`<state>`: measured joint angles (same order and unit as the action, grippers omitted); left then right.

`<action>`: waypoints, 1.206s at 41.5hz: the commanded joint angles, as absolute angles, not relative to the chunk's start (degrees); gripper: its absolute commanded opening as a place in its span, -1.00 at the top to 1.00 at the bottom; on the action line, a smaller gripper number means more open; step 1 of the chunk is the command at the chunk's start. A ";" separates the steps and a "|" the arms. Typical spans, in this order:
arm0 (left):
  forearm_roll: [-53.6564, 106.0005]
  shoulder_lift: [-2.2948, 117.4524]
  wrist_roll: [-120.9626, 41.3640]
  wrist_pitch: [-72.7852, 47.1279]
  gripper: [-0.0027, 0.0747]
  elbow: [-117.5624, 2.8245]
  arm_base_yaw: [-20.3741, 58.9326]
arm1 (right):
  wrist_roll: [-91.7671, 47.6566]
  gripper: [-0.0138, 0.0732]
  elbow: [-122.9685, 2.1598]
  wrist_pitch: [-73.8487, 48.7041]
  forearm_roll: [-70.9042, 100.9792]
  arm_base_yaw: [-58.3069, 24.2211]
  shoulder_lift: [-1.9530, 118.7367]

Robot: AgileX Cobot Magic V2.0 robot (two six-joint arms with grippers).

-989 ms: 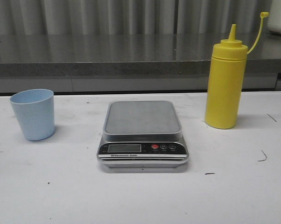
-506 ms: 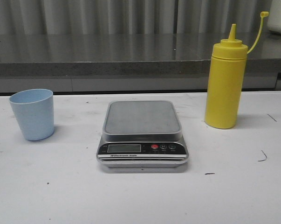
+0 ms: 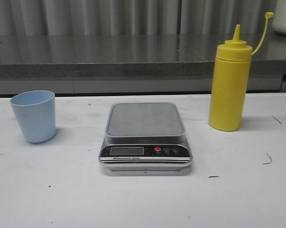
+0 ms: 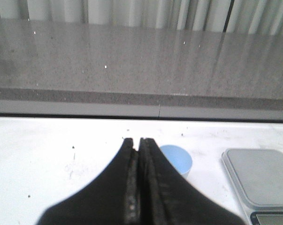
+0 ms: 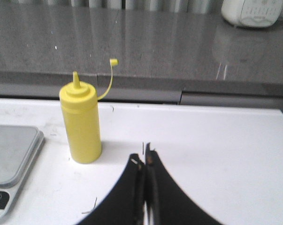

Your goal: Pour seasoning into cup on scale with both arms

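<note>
The pale blue cup [image 3: 33, 116] stands upright on the white table at the left; its rim also shows in the left wrist view as the cup [image 4: 178, 159]. The silver scale [image 3: 145, 136] lies in the middle with a bare platform, and its corner is the scale [image 4: 259, 178]. The yellow seasoning bottle [image 3: 230, 85] stands upright at the right, nozzle uncapped, cap strap hanging aside. In the right wrist view the seasoning bottle [image 5: 81, 121] is ahead of my right gripper [image 5: 144, 157], which is shut and empty. My left gripper [image 4: 137, 142] is shut, empty, short of the cup. Neither arm appears in the front view.
A grey stone ledge [image 3: 133, 57] runs along the back of the table, with a corrugated wall behind it. A white appliance [image 5: 251, 11] sits on the ledge at the far right. Small dark marks [image 3: 267, 159] dot the table top.
</note>
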<state>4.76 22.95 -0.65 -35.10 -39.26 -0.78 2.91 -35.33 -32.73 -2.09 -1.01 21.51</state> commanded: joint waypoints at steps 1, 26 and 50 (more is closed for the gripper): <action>5.28 26.49 -0.72 -32.22 0.98 -41.17 -0.91 | 2.27 0.96 -37.22 -30.60 -2.97 -0.78 25.75; 5.16 37.03 -1.59 -31.16 0.48 -41.08 -0.80 | 0.00 -0.26 -36.92 -31.97 -3.02 -0.78 38.07; 5.40 54.79 -1.62 -36.86 -0.39 -51.84 3.63 | 0.00 -0.63 -36.92 -33.25 -3.02 -0.78 38.49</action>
<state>4.76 51.00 -1.48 -39.37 -47.72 2.32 0.73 -35.33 -36.68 -2.09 -1.01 38.08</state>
